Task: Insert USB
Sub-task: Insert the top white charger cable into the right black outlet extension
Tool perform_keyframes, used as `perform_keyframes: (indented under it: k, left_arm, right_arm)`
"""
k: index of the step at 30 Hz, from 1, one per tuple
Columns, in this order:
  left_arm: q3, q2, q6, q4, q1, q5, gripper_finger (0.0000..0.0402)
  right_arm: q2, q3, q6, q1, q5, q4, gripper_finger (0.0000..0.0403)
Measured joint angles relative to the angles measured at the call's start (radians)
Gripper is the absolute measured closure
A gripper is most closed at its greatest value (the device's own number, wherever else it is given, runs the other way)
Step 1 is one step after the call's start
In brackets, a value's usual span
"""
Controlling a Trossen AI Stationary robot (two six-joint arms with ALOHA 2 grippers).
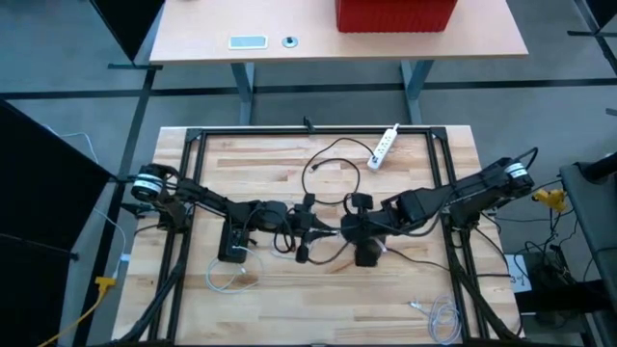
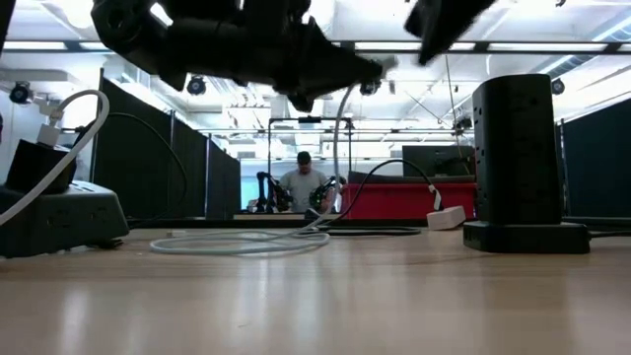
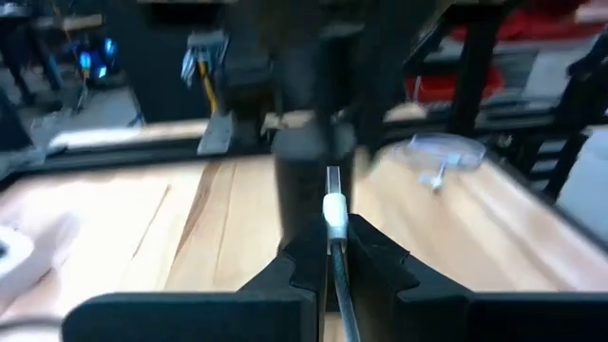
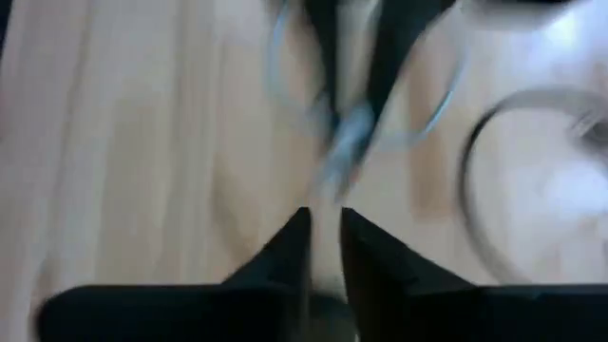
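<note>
My left gripper (image 3: pixel 334 249) is clenched on the USB cable (image 3: pixel 333 211), the white collar of the plug standing just proud of the fingertips with the metal tip pointing forward; I hold it that close to the end so the plug cannot wag when it meets the port. Straight ahead of that tip in the left wrist view stands the black tower socket (image 3: pixel 306 180), so the grip looks lined up for the push, though whether the tip is already touching the tower I cannot tell. My right gripper (image 4: pixel 323 233) has its jaws a narrow slit apart with nothing between them; in its own wrist view the left gripper's dark fingers hold the plug just ahead, and blurred cable loops (image 4: pixel 366 104) lie on the wood beyond, so I judge it is free and waiting near the work rather than helping. From above, both arms meet around the middle of the table (image 1: pixel 289 308), toward its near edge, the left gripper (image 1: pixel 307 224) and right gripper (image 1: pixel 355 227) just beside one another amid dark cabling. A black power block (image 1: pixel 234 246) sits nearer the left edge with a white cable (image 1: pixel 231 280) coiled beside it, a white power strip (image 1: pixel 386 145) lies toward the far right corner, and a clear coil (image 1: pixel 439 313) rests at the near right corner, all clear of the insertion.
</note>
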Motion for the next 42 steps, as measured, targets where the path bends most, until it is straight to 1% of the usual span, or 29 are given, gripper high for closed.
perform_keyframes:
  k: [2,4,6,11,14,17,22,25,29,33,36,37,40,42]
  left_arm:
    - [0.016,0.001,-0.005,-0.078,0.01,-0.006,0.0385]
    - [0.055,0.015,-0.012,-0.145,0.017,-0.02,0.0385]
    - [0.099,0.043,-0.012,-0.196,0.017,-0.03,0.0385]
    - [0.198,0.135,0.012,-0.251,0.015,-0.014,0.0385]
    - [0.23,0.191,0.011,-0.258,0.015,0.008,0.0385]
    - [0.254,0.236,0.011,-0.267,0.016,0.012,0.0385]
    - [0.271,0.272,0.011,-0.271,0.016,0.03,0.0385]
    - [0.27,0.281,0.012,-0.281,0.016,0.034,0.0385]
    - [0.269,0.29,0.019,-0.303,0.016,0.06,0.0385]
    - [0.279,0.331,0.021,-0.303,0.016,0.06,0.0385]
    - [0.324,0.388,0.014,-0.302,0.016,0.06,0.0385]
    - [0.341,0.409,0.012,-0.304,0.016,0.06,0.0385]
    - [0.393,0.463,0.002,-0.318,0.016,0.06,0.0385]
    - [0.423,0.473,0.0,-0.361,0.016,0.06,0.0385]
  right_arm:
    - [0.0,0.04,0.01,0.002,-0.021,-0.081,0.0298]
    - [-0.008,0.062,0.036,0.001,-0.013,-0.17,0.0258]
    - [-0.012,0.068,0.054,0.001,-0.007,-0.193,0.0219]
    - [-0.014,0.059,0.105,0.004,-0.015,-0.288,0.0124]
    - [-0.014,0.052,0.144,0.003,-0.015,-0.34,0.0071]
    - [-0.015,0.044,0.147,0.003,-0.018,-0.332,0.0034]
    - [-0.013,0.002,0.137,-0.003,-0.042,-0.326,0.0006]
    - [-0.013,-0.031,0.138,-0.006,-0.042,-0.309,0.0011]
    - [-0.012,-0.058,0.153,-0.021,-0.041,-0.255,0.0039]
    - [-0.012,-0.06,0.166,-0.028,-0.034,-0.232,0.0088]
    - [-0.011,-0.065,0.173,-0.027,-0.037,-0.222,0.014]
    - [-0.011,-0.067,0.174,-0.027,-0.037,-0.221,0.0148]
    - [-0.01,-0.075,0.175,-0.027,-0.039,-0.218,0.0145]
    - [-0.01,-0.077,0.173,-0.027,-0.05,-0.217,0.0145]
